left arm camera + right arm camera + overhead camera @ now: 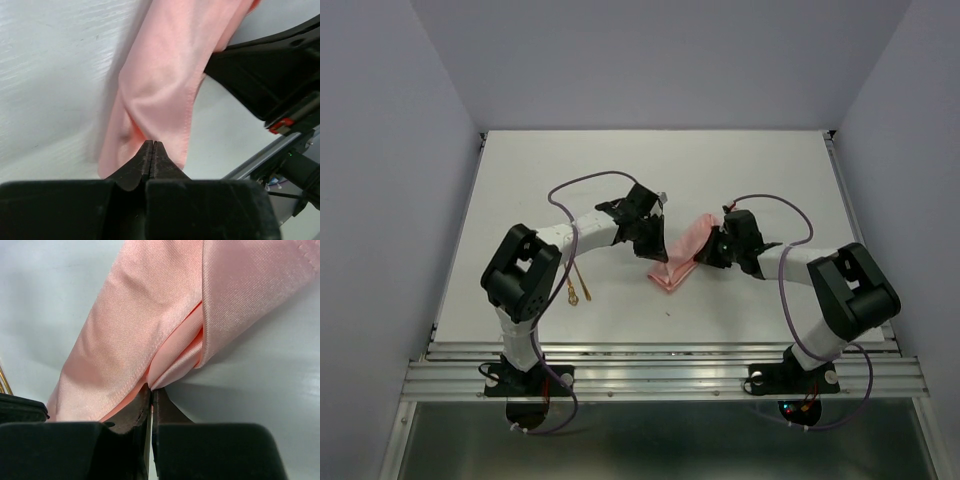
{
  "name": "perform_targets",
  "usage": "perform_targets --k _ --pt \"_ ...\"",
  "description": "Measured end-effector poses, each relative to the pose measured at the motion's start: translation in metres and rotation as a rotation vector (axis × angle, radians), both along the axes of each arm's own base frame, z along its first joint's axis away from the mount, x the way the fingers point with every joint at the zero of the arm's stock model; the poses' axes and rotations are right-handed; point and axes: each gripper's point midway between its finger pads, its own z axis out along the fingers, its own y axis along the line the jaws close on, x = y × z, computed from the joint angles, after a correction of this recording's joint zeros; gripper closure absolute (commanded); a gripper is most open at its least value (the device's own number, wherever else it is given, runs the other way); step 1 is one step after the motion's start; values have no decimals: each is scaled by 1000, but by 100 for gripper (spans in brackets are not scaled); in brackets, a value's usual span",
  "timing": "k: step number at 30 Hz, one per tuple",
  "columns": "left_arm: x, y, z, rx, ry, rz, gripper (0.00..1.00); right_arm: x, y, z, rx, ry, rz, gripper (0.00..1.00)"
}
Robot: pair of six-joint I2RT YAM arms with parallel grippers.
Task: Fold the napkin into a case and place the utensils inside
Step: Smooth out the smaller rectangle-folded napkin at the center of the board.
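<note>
Left gripper (151, 145) is squeezed shut at 9 o'clock of the napkin (684, 251), but nobody can tell if it pinches any cloth. The right gripper (151, 390) is clamped on a fold at 3 o'clock. If they tug apart, the slippery folds near the middle of the table (570, 180) could fall open, or slide toward the utensils (578, 290) at 8 o'clock.

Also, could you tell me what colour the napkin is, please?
Salmon pink, slightly shiny; the napkin shows best in the right wrist view.
</note>
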Motion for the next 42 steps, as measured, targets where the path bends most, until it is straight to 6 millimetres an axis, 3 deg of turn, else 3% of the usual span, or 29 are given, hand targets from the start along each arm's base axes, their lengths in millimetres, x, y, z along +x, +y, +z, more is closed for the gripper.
perform_targets --k 3,6,7,9,15,16,20,26,35,42 --pt "-2 7 -11 23 18 11 100 8 0 1 -8 -12 31 99" --pt "-1 3 -24 29 24 -1 100 10 1 1 -10 -16 47 88" --pt "-1 2 -31 34 33 -7 100 10 1 1 -9 -11 45 77" --pt "-4 2 -44 49 55 -17 100 10 2 2 1 2 31 73" --pt "-5 -1 -45 35 56 -37 100 3 1 7 50 67 -54 57" --pt "-5 -2 -44 33 56 -40 100 0 0 10 60 75 -75 48" --pt "-7 -4 -45 17 61 -50 100 -14 -5 13 107 117 -148 35" --pt "-10 -6 -44 -4 67 -62 100 -18 4 18 220 136 -189 33" --pt "-15 -11 -42 -25 78 -82 100 -13 19 13 344 181 -232 48" --pt "-22 -18 -44 -44 104 -103 100 -12 26 10 406 195 -254 48"
